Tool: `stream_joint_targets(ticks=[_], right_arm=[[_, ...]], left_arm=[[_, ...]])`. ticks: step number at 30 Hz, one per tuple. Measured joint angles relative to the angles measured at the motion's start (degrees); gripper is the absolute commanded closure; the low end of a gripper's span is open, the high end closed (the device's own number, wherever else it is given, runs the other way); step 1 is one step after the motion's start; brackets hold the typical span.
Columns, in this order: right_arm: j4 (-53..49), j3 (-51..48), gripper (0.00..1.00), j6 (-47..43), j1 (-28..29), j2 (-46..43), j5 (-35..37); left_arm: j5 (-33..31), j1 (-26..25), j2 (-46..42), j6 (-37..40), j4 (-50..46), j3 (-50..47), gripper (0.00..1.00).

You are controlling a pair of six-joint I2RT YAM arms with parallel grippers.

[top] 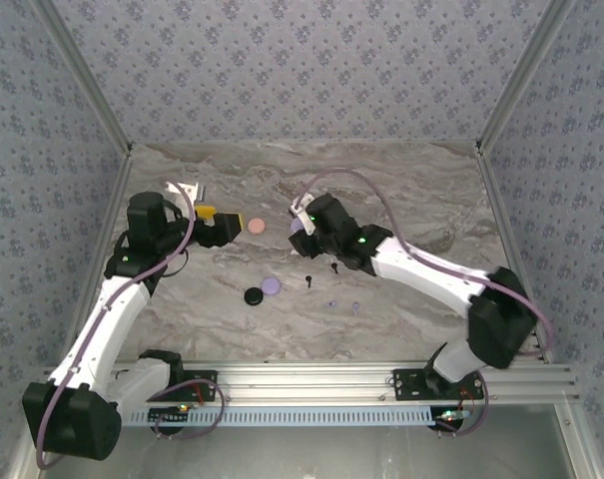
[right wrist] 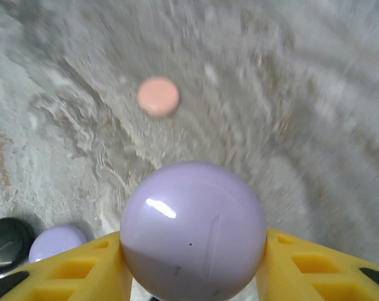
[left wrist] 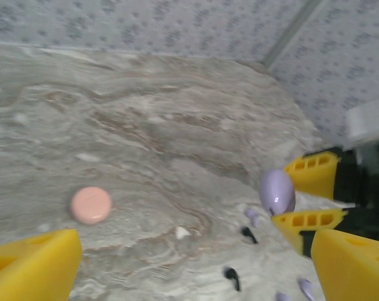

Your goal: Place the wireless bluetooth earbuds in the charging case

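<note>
- Top external view: the left gripper (top: 220, 224) sits just left of the pink disc (top: 256, 227) on the marble table (top: 411, 200). Its claw is spread and released, with nothing in it.
- The right gripper (top: 300, 226) is just right of the pink disc, clenched on a lavender charging case (top: 297, 227).
- The black earbuds (top: 308, 280) lie loose on the table, nearer the arm bases than the pink disc and to its right. The faint lavender earbuds (top: 331, 302) lie nearer the bases still.
- A black disc (top: 253, 295) and a lavender disc (top: 272, 285) lie just beside each other, straight toward the bases from the pink disc.
- Left wrist view: the left gripper (left wrist: 195, 257) has its yellow fingers (left wrist: 32, 266) wide apart, with the pink disc (left wrist: 91, 204) ahead of them.
- Well right of that disc, the right gripper (left wrist: 283, 193) pinches the lavender charging case (left wrist: 277, 191). Below it lie black earbuds (left wrist: 232, 277) and lavender earbuds (left wrist: 252, 216).
- Right wrist view: the right gripper (right wrist: 192, 251) grasps the round lavender charging case (right wrist: 192, 229). The blurred pink disc (right wrist: 158, 96) lies beyond it. The black disc (right wrist: 7, 241) and lavender disc (right wrist: 56, 243) lie at lower left.
</note>
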Motion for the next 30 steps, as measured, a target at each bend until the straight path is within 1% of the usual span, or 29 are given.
stream_joint_targets(ticks=[3, 6, 11, 14, 18, 26, 28, 30], right_arm=[[2.8, -3.5, 0.5, -8.3, 0.0, -7.2, -1.8], [3.7, -5.5, 0.51, -16.3, 0.2, -12.2, -4.3], [4.9, -8.5, 0.51, -30.1, 2.6, -17.8, -6.3], [5.0, -8.8, 0.51, -35.5, 3.9, -18.6, -6.5], [5.1, -8.8, 0.51, -38.9, 3.9, -18.6, -6.4], [5.1, -8.8, 0.51, -40.8, 4.3, -18.6, -6.5], [5.1, -8.8, 0.5, -40.8, 4.3, -18.6, -6.5], [5.1, -8.8, 0.5, -41.0, 4.4, -18.6, -6.5]], left_arm=[[5.4, -1.2, 2.1, 0.6, -1.9, 2.7, 0.1], [9.8, -3.5, 3.7, 1.0, -2.7, 4.2, 0.11], [15.2, -8.7, 5.2, 1.1, -2.5, 5.8, 0.11], [16.2, -12.3, 5.6, 1.3, -2.3, 7.0, 0.11], [16.3, -15.5, 6.5, 1.5, -1.5, 7.8, 0.14], [16.4, -17.8, 10.9, 0.0, 1.3, 7.8, 0.19], [16.4, -18.4, 11.6, -0.7, 2.3, 7.8, 0.22], [16.4, -19.2, 12.3, -1.5, 3.6, 7.8, 0.28]])
